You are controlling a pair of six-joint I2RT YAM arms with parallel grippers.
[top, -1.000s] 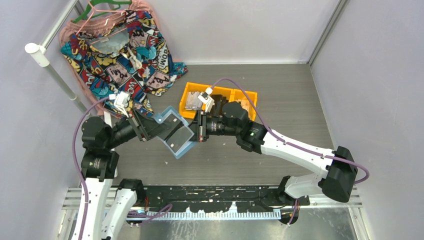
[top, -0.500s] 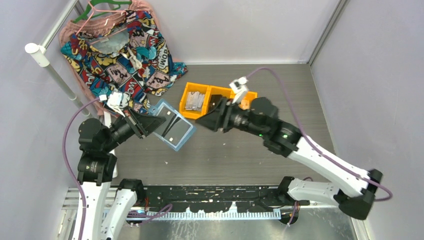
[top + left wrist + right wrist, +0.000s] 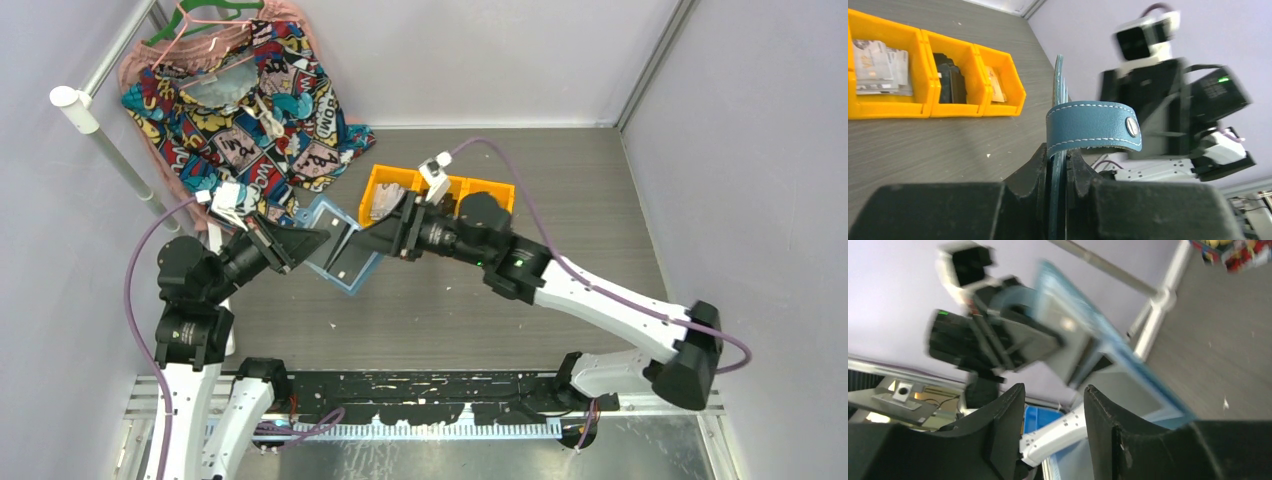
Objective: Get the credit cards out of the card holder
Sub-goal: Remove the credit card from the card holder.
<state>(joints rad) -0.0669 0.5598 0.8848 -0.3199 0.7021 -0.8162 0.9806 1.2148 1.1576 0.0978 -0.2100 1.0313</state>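
Left end effector (image 3: pixel 1058 162) clamping card holder (image 3: pixel 1090 129) | grey table (image 3: pixel 580 190) | lilac walls (image 3: pixel 480 50)

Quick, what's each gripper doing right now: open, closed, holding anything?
The left gripper is closed on the card holder.
The right gripper is open, with nothing between its fingers.

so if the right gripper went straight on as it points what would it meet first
Most likely the card holder, held by the left gripper, straight ahead of the open right gripper; depth unclear.
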